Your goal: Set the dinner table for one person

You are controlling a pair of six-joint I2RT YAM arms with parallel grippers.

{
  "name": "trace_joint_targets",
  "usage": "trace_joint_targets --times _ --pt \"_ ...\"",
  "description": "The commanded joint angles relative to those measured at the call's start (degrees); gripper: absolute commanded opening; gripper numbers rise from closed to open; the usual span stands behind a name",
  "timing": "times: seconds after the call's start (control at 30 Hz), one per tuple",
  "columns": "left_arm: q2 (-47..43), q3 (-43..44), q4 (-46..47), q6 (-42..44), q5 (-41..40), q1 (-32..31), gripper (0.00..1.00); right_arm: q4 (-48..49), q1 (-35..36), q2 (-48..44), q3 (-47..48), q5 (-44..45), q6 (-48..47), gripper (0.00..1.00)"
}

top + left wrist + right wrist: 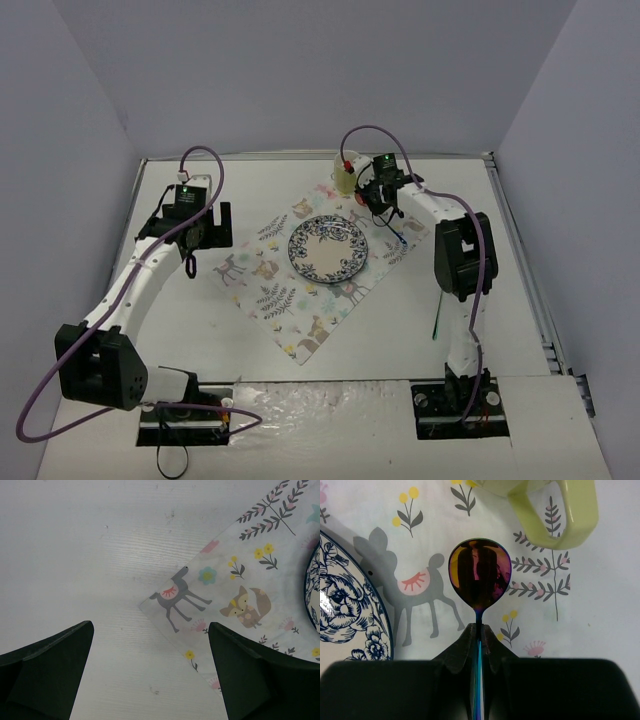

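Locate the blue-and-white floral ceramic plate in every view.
Top external: blue-and-white floral ceramic plate mid-picture.
Left wrist: plate a sliver at right edge.
Right wrist: plate at left edge.
Shared landmark: pastel animal-print cloth placemat under it.

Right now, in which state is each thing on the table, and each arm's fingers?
Placemat: spread flat on the table.
Plate: on the placemat, empty.
Mug: at the placemat's far corner, unheld.
Spoon: gripped by its handle, bowl forward.
Left fingers: open, empty.
Right fingers: shut on the spoon.
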Motion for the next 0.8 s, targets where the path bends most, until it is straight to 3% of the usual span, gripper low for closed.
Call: trace_joint_targets --times 0.0,0.63,0.77 --pt "-0.9 1.8 1.6 0.3 -1.2 0.3 0.97 -0.2 0.0 0.8 3.7 -1.2 -2.5 0.00" --pt "-0.5 1.9 1.4 0.4 -1.3 0.3 0.97 -0.7 -1.3 4.7 4.7 -0.8 -3.6 0.00" --pt "-0.5 1.8 1.5 0.4 -1.3 0.3 0.97 -0.7 -1.4 4.7 4.6 -0.4 -4.0 0.05"
